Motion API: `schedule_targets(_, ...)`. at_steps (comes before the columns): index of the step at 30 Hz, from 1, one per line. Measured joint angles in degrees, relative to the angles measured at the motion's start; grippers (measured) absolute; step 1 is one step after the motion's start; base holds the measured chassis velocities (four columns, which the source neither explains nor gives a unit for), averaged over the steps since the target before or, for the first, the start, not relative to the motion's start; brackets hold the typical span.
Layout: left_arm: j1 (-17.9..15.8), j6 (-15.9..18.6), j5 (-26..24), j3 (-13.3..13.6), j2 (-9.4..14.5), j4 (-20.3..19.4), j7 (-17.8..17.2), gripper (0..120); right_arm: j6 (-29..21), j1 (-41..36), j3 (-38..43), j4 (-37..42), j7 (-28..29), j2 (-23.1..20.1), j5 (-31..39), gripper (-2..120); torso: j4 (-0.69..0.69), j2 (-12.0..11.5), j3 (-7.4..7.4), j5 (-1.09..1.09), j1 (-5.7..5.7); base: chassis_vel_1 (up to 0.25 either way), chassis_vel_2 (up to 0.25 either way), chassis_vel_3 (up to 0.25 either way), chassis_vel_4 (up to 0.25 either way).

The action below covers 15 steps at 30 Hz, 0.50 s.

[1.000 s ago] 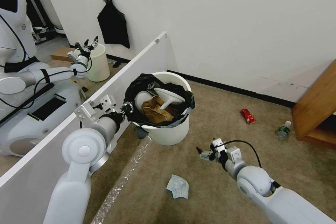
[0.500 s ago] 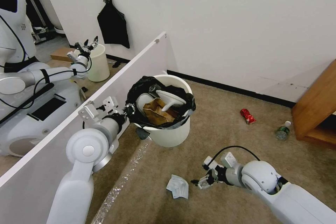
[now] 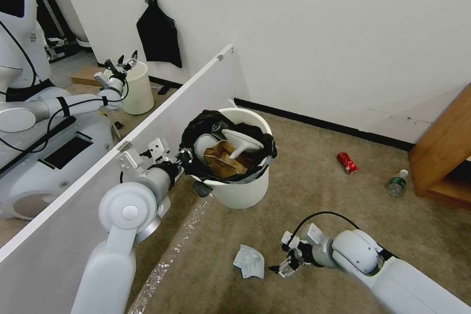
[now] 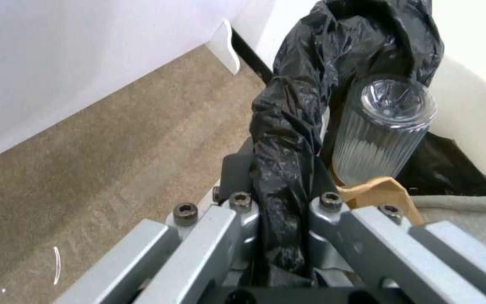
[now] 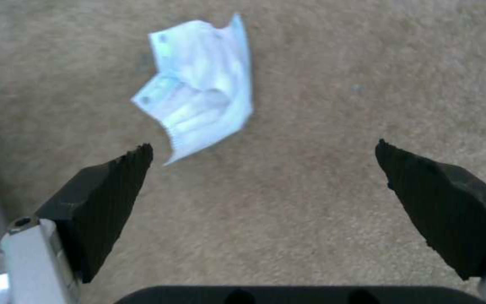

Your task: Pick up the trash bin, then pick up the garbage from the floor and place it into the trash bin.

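Note:
The trash bin (image 3: 243, 191), white and lined with a black bag (image 4: 288, 126), is held at its rim by my left gripper (image 3: 185, 157), which is shut on the bagged edge. White slippers (image 3: 239, 139), a brown paper bag (image 3: 222, 161) and a clear ribbed bottle (image 4: 381, 126) lie inside it. Of the garbage on the carpet, a crumpled white and blue face mask lies just ahead of my right gripper (image 3: 275, 270) (image 5: 263, 145). That gripper hangs low and open, its black pads (image 5: 108, 198) spread wide with nothing between them.
A red snack packet (image 3: 347, 162) and a small green bottle (image 3: 396, 182) lie on the carpet at the right, near a wooden cabinet (image 3: 441, 152). A white partition board (image 3: 162, 117) runs along my left. Behind it stands another robot (image 3: 44, 108) with a cream bin (image 3: 138, 87).
My right arm has swung down and to the left, bringing the open gripper close beside the face mask. The left arm and the bin have drifted slightly to the right.

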Motion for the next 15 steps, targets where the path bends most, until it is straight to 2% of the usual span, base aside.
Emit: schedule_targets(15, 0.63, -0.12, 0.48, -0.14, 0.22, -0.15, 0.5, 4, 1.96, 3.77, -2.62, -5.73, 1.73, 3.79, 0.43, 100, 0.0, 0.0, 0.0, 0.0, 0.0, 0.0, 0.0, 0.0, 0.0)
